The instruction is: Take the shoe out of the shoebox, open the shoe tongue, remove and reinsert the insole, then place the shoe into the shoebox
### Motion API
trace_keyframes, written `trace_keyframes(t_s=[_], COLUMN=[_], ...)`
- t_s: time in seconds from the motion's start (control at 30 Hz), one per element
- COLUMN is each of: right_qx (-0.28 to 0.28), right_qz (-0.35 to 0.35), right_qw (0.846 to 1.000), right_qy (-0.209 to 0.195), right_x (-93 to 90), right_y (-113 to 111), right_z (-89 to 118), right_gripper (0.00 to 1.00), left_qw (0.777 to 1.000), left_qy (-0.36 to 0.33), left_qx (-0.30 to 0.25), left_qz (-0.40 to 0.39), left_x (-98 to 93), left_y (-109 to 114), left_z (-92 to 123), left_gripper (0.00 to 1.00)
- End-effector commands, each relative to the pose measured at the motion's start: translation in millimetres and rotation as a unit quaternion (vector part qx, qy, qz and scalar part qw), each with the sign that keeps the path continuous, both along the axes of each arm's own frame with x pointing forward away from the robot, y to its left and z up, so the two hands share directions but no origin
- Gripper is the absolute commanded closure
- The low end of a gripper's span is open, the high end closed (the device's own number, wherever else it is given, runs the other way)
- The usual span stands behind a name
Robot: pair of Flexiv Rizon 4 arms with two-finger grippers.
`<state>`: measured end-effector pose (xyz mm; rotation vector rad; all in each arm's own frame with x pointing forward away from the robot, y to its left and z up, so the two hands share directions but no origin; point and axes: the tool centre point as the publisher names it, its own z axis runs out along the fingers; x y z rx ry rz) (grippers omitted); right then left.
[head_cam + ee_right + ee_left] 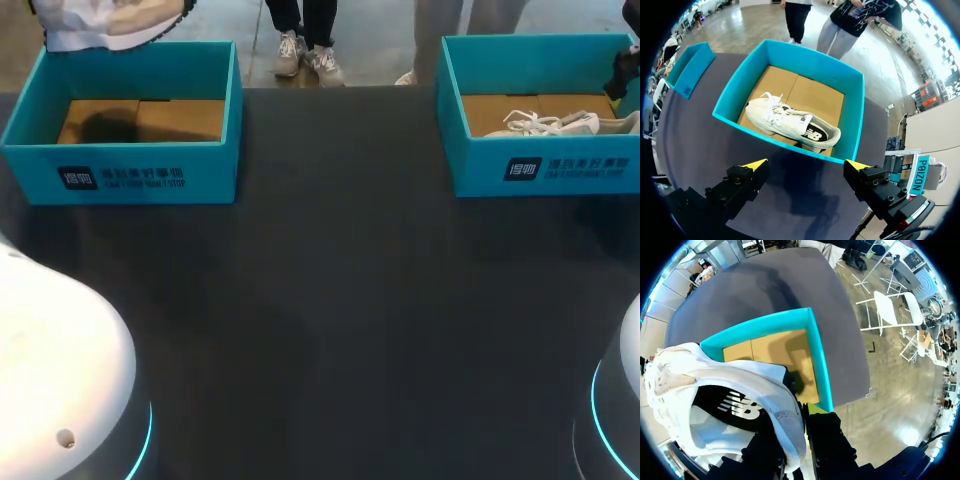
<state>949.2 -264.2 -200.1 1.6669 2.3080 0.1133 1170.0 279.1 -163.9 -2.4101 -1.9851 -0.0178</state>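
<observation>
Over the left shoebox (120,175), at the upper left of the head view, a white shoe (110,25) hangs above the rim. Its shadow falls on the bare cardboard floor below. From the left wrist you can see why it stays up. The left gripper (801,415) has its fingers (815,408) clamped on the heel collar. One yellow tip shows outside the collar and the other is hidden by the shoe. The shoe's opening, with its dark insole, faces the camera, and the rest of the shoe runs off to one side of the fingers. So on this side the taking-out looks done, and the tongue and insole work would come next.

At the upper right of the head view, the right shoebox (545,165) holds a second shoe (560,123) lying on its cardboard floor. The right gripper (806,165) hangs short of that box with its fingers wide apart and nothing between them. The second shoe lies ahead of the tips. Its long axis runs roughly along the line joining them, a little skewed, with the toe toward one finger and the heel toward the other.

What matters next, I think, is the gap between the two arms. The held shoe is the left arm's alone, with the dark counter (330,300) stretching between it and the right gripper. Opening the tongue probably needs either the shoe set down on that counter or the right arm brought across.
</observation>
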Motion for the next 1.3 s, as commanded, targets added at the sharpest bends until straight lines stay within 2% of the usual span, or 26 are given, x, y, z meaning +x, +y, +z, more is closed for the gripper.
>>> trace_keyframes(t_s=[0.03, 0.2, 0.37, 0.53, 0.67, 0.87, 1.3], right_qx=[0.0, 0.0, 0.0, 0.0, 0.0, 0.0, 0.0], right_qz=[0.0, 0.0, 0.0, 0.0, 0.0, 0.0, 0.0], right_qw=[1.0, 1.0, 1.0, 1.0, 1.0, 1.0, 1.0], right_qy=[0.0, 0.0, 0.0, 0.0, 0.0, 0.0, 0.0], right_x=[0.2, 0.2, 0.2, 0.2, 0.2, 0.2, 0.2], right_y=[0, 0, 0, 0, 0, 0, 0], right_z=[0, 0, 0, 0, 0, 0, 0], right_gripper=[0.0, 0.0, 0.0, 0.0, 0.0, 0.0, 0.0], left_qw=[1.0, 1.0, 1.0, 1.0, 0.999, 0.998, 0.996], left_qy=[-0.012, -0.012, 0.003, 0.019, 0.028, 0.033, 0.044], left_qx=[-0.001, -0.001, 0.015, -0.003, -0.026, -0.029, -0.014], left_qz=[0.0, 0.0, -0.014, -0.017, -0.023, -0.047, -0.079], left_x=[-5.4, -5.4, -14.2, -25.1, -36.7, -56.4, -91.2], left_y=[-1, -1, -9, -16, -21, -32, -54], left_z=[0, 0, -1, 1, 6, 20, 39], left_gripper=[1.0, 1.0, 1.0, 1.0, 1.0, 1.0, 1.0])
